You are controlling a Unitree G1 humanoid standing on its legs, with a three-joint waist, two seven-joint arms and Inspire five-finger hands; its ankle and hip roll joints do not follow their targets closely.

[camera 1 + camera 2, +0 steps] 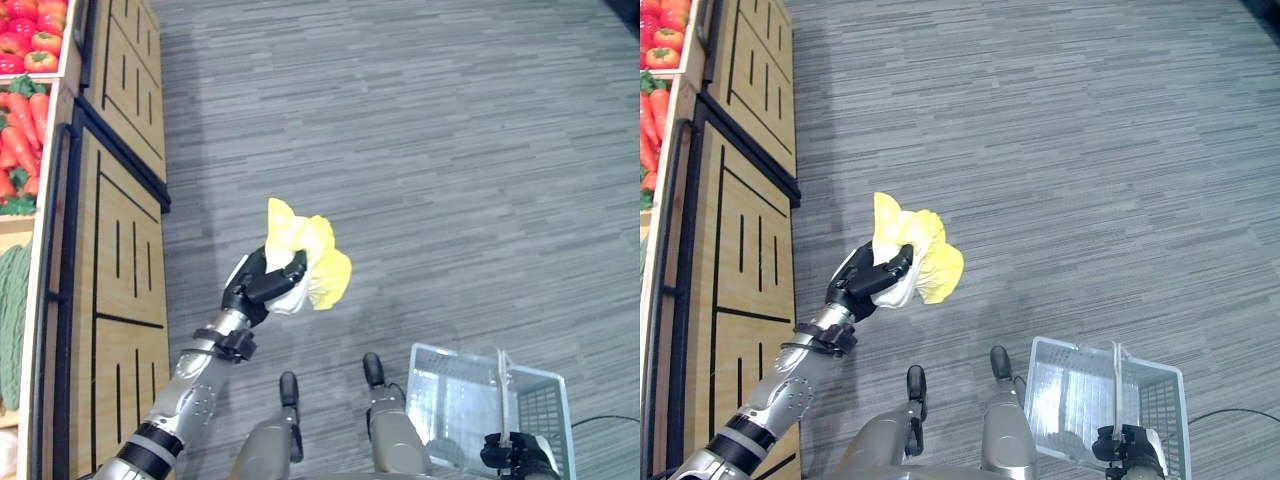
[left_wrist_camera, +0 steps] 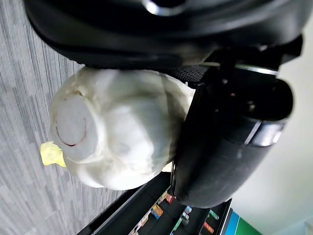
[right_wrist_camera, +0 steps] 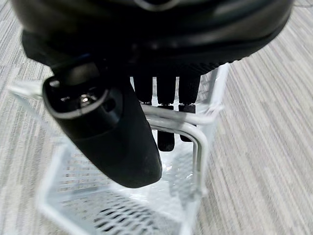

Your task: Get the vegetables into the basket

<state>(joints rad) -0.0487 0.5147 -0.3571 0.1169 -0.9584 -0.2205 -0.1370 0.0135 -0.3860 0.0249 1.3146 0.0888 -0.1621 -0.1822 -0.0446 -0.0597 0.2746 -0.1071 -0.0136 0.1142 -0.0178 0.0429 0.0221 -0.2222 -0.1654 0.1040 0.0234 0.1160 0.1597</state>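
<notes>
One veg is in play right now: a cabbage point(image 1: 310, 262) w/ a pale white base and yellow leafy top, held off the floor near the centre of the head views. Our left robot hand point(image 1: 262, 288) is clamped around its white lower part, fingers and thumb curled over it; the left wrist view shows the cut stem end facing out past the thumb.

Our right robot hand point(image 1: 1127, 445), at the lower right of the head views, has its fingers hooked round the handle of the plastic basket point(image 1: 440, 385), which sits well apart from the cabbage, lower and to the right. The basket looks empty as far as we can see.

At the upper left of the frame, a wooden shelf point(image 1: 120, 250) carries tomatoes point(image 1: 35, 35) and carrots point(image 1: 20, 130).

Handling, as we judge it: the cabbage seems light-ish, firm at the base but soft and floppy at the leaves, so a grip on the leaves would probably tear or slip. The dense white base is the place to hold, approx. where we have it. Smooth surface, so a loose grip could let it roll out.
</notes>
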